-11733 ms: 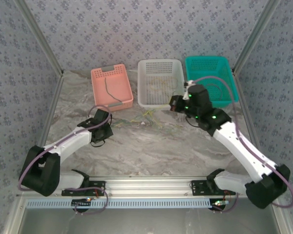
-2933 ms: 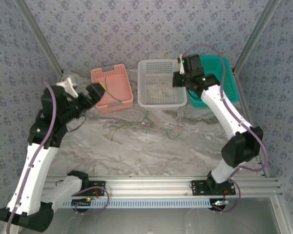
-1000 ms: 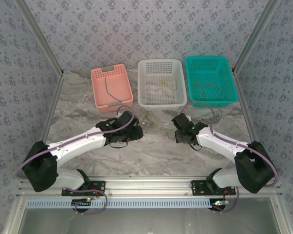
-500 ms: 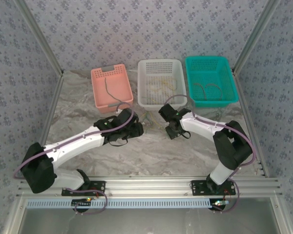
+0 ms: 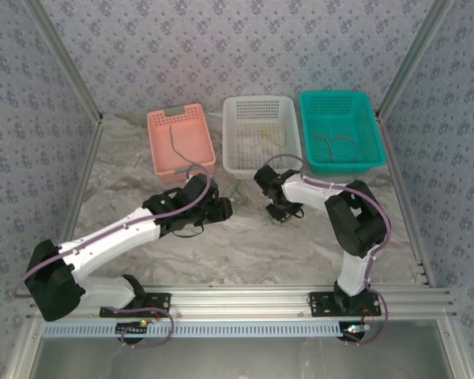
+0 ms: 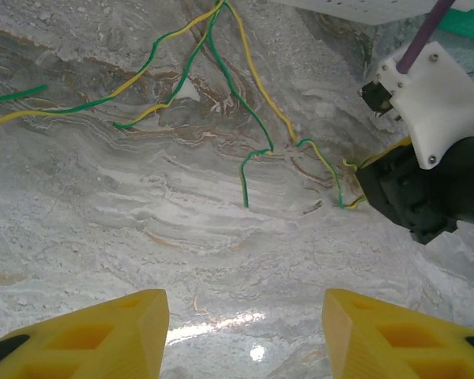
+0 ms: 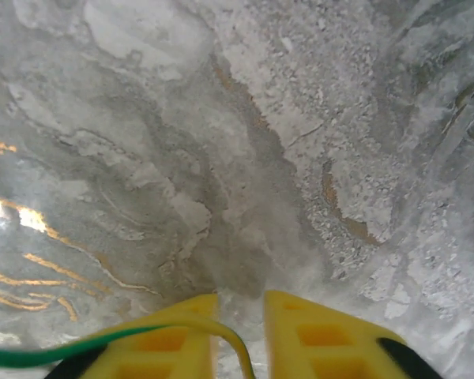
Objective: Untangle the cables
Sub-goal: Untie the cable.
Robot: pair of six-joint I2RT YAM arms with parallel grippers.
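The left arm stretches low across the marble table [image 5: 134, 178] from the near left corner, its gripper [image 6: 243, 304] tipped down over the surface, yellow fingers [image 6: 110, 332] spread wide with nothing between them. The right arm is folded sharply at the elbow, forearm running in toward the middle. Its gripper [image 7: 241, 304] is nearly pressed together, pinching a green-and-yellow strand. The cables [image 6: 244, 180] lie loose between the two grippers, just in front of the white basket [image 5: 261, 169]
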